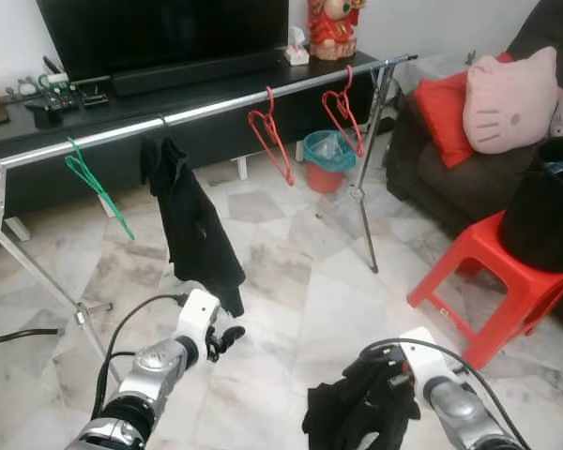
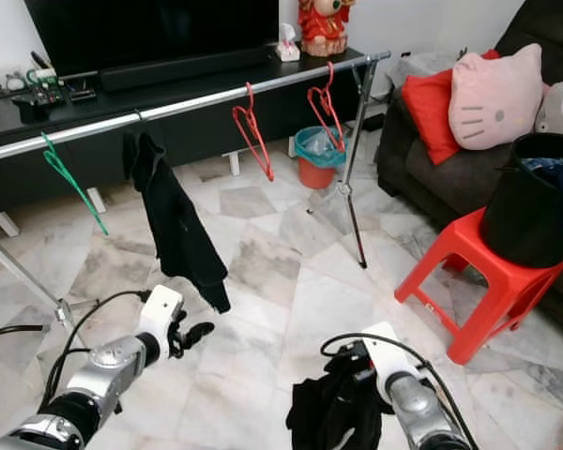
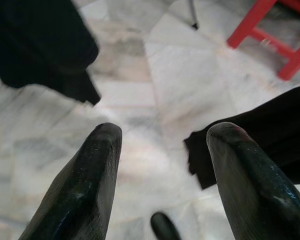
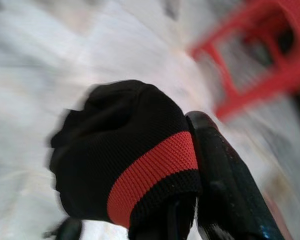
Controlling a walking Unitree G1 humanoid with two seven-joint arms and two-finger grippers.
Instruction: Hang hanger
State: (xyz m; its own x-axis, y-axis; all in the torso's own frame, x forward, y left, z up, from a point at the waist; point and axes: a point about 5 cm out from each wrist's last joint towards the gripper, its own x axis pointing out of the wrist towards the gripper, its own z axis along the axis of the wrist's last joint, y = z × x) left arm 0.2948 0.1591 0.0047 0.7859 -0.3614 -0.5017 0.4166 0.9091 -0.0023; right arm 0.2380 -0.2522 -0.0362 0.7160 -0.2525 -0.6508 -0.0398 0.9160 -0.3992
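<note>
**Black garment in your right gripper, rail ahead**

Closest to you, your right gripper (image 1: 361, 412) is pinched on a bunched black garment (image 1: 342, 412) low over the marble floor (image 1: 300, 300). Your right wrist view adds what the head views hide: a red knitted band (image 4: 155, 170) across that cloth, pressed against one black finger (image 4: 225, 175). Your left gripper (image 1: 227, 339) hovers empty beside it; the left wrist view shows its fingers (image 3: 85, 185) spread apart.

Farther out, the metal drying rail (image 1: 216, 108) crosses the room. A black shirt (image 1: 192, 225) hangs from it, with a green hanger (image 1: 94, 187) to its left and two red hangers (image 1: 272, 141) to its right, all bare. On your right a red stool (image 1: 488, 281) carries a black bucket (image 1: 549, 206); behind sit a sofa (image 1: 450, 178) with a pink cat cushion (image 1: 511, 98), and a teal-lined bin (image 1: 328, 159)
</note>
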